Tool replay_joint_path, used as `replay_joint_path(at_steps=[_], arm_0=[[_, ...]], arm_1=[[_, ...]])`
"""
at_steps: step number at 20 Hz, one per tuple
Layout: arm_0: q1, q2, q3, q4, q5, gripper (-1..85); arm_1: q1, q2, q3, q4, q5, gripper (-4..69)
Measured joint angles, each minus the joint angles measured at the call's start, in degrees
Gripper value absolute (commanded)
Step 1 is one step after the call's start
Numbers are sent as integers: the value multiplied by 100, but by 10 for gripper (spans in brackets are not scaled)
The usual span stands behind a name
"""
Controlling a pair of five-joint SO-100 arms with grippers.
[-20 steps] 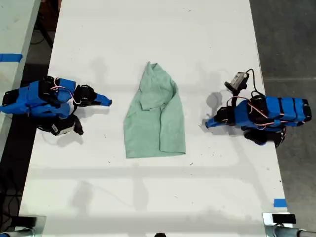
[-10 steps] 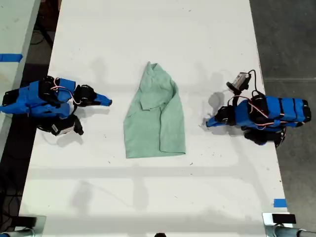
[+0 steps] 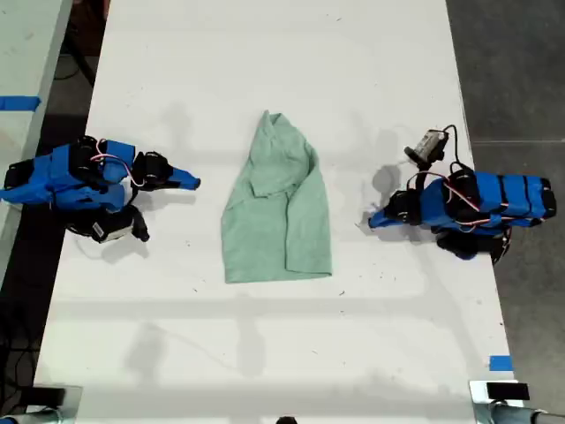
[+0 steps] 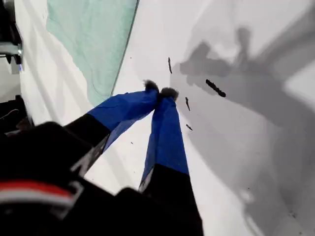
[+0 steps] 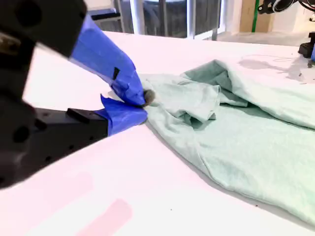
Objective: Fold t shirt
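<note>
With both my first gripper and second gripper closed and empty beside the shirt, I'd open wide, then pinch one hem corner cleanly.

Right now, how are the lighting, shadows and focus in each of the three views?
Exterior view: even, sharp, soft arm shadows on the table. First wrist view: hard dark shadows beyond my first gripper, whose near body is blurred. Second wrist view: bright, pinkish wash on the table; my second gripper soft, the t shirt clear.

My first pincer and second pincer both rest low, tips pressed together.
</note>
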Motion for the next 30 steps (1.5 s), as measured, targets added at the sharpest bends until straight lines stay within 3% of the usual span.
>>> replay_joint_path(at_steps=[30], arm_0=[[0,0,0,0,0,-1]], arm_1=[[-114,0,0,0,97,14]])
